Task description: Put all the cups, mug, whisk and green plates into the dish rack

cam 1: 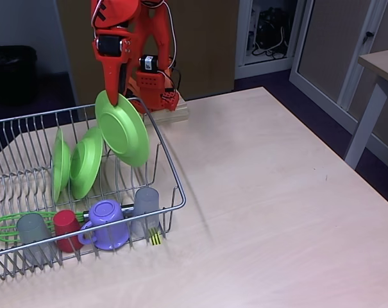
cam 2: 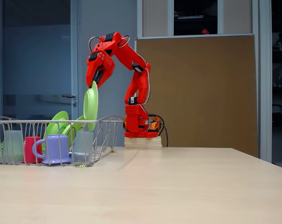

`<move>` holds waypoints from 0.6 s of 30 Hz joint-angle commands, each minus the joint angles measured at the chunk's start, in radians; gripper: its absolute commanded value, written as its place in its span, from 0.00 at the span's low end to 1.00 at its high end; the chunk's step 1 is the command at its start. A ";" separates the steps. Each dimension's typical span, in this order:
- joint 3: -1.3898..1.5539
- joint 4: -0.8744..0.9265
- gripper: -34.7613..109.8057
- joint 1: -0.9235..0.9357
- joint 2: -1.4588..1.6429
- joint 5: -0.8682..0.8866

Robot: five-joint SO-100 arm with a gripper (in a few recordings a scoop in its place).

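Fixed views from both sides are showing the dish rack (cam 1: 171,186) sitting at the counter's (cam 1: 277,192) left edge, and its front row, read left to right in a fixed view, is holding a grey cup (cam 1: 33,232) over the whisk (cam 1: 4,228), the red cup (cam 1: 67,226), the mug (cam 1: 106,223) and a second grey cup (cam 1: 146,204). Behind them two green plates (cam 1: 75,163) are leaning on edge among the prongs. The pincer (cam 1: 122,95) is gripping the third plate (cam 1: 122,128) by its top rim, so the plate is hanging directly below it, standing on edge over the rack's right end, just right of the parked pair. Judging from this, a straight descent should be seating it in the next free slot.
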 commanded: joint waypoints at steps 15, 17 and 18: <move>0.224 -0.098 0.24 0.077 0.110 0.057; 0.278 -0.117 0.24 0.075 0.140 0.084; 0.311 -0.133 0.24 0.075 0.158 0.097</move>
